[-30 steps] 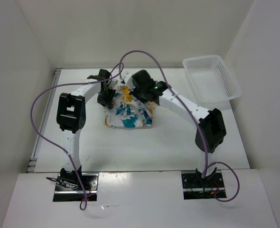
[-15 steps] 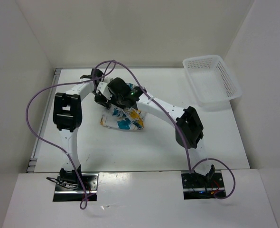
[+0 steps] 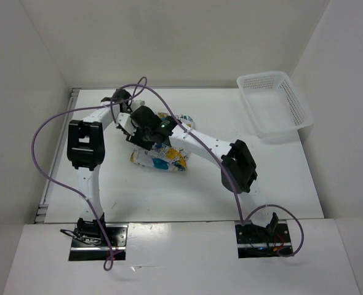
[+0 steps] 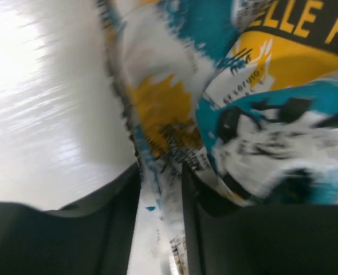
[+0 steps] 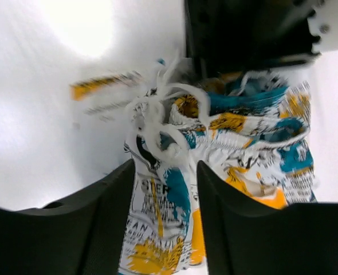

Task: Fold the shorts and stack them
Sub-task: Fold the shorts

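You're mid-fold here: left gripper (image 4: 160,175) and right gripper (image 5: 165,172) both look partly open at the shorts (image 3: 161,160), center-left of the top view. Next I'd lay that fold flat.

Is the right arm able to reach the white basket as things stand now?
Probably yes: only bare table lies before the white basket. And the right gripper is open, so it wouldn't drag the shorts along.
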`<state>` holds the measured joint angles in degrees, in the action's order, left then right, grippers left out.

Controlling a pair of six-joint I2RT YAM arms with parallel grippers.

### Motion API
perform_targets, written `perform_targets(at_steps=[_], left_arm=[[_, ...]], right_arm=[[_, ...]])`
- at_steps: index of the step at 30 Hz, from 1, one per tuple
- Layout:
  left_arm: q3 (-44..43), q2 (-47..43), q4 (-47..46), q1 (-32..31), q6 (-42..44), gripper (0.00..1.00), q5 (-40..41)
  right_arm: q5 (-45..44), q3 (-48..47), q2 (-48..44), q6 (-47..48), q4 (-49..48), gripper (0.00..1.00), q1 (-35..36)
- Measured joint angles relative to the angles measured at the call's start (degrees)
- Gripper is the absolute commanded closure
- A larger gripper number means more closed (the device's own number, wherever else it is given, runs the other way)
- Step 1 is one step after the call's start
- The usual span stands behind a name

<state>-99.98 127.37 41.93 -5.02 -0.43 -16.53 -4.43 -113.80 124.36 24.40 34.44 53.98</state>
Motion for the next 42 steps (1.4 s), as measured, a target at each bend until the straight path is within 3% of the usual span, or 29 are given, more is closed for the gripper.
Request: perform_targets(at_steps=[3,8,14,20,25,28,30,31,33,35,36,38,40,42], left_arm=[[0.0,-0.3,0.2,1.4,0.0,0.38,-0.9],[-1.2,-0.5,1.4,6.3,0.2,0.25,0.5],[-2.7,-2.4,3.9,11.0,0.2,0.21,1.8],[-3.7,-9.4,4.7,2.5,0.2,0.19,1.2],[-7.4,-10.3,3.4,-6.8,0.2,0.18,1.2],[-8.8,-7.9,3.0,-8.4,0.2,0.18,1.6],[-9.1,-5.3,2.8,-8.5,0.2,0.23,2.7],[-9.1,-3.8,2.9,-8.5,0.2,0.26,3.5],[-9.1,-1.2,3.0,-8.4,0.1,0.37,5.0],[-9.1,0.5,3.1,-8.4,0.2,0.47,5.9],[-9.1,1.0,3.1,-8.2,0.2,0.63,6.0],[-9.1,1.1,3.1,-8.0,0.1,0.79,6.0],[-9.4,1.1,3.0,-7.8,0.3,0.92,6.1],[-9.4,1.1,2.9,-7.7,0.2,0.93,6.5]], right_arm=[[4.2,-3.1,0.0,-0.6,1.3,0.42,1.2],[11.1,-4.6,-3.3,-1.4,1.8,0.39,1.9],[8.2,15.8,-18.0,0.2,-0.1,0.32,1.2],[1.3,33.6,-21.4,0.7,-2.7,0.32,-0.6],[-1.3,37.7,-20.4,0.1,-5.0,0.32,-1.2],[-2.3,39.3,-20.4,-0.5,-7.8,0.39,-1.5],[-2.6,40.4,-20.4,-0.7,-8.8,0.45,-1.8],[-2.7,41.1,-20.3,-0.9,-9.2,0.53,-1.9],[-3.4,42.7,-20.2,-1.2,-10.6,0.61,-1.9],[-4.3,44.6,-20.0,-1.6,-11.4,0.75,-2.0],[-4.9,45.6,-19.9,-1.5,-11.8,0.81,-2.0],[-6.0,47.6,-19.9,-1.3,-12.5,0.97,-2.0],[-7.0,49.1,-19.9,-1.1,-13.0,1.0,-2.0],[-7.8,49.8,-19.9,-0.9,-13.7,1.0,-2.0]])
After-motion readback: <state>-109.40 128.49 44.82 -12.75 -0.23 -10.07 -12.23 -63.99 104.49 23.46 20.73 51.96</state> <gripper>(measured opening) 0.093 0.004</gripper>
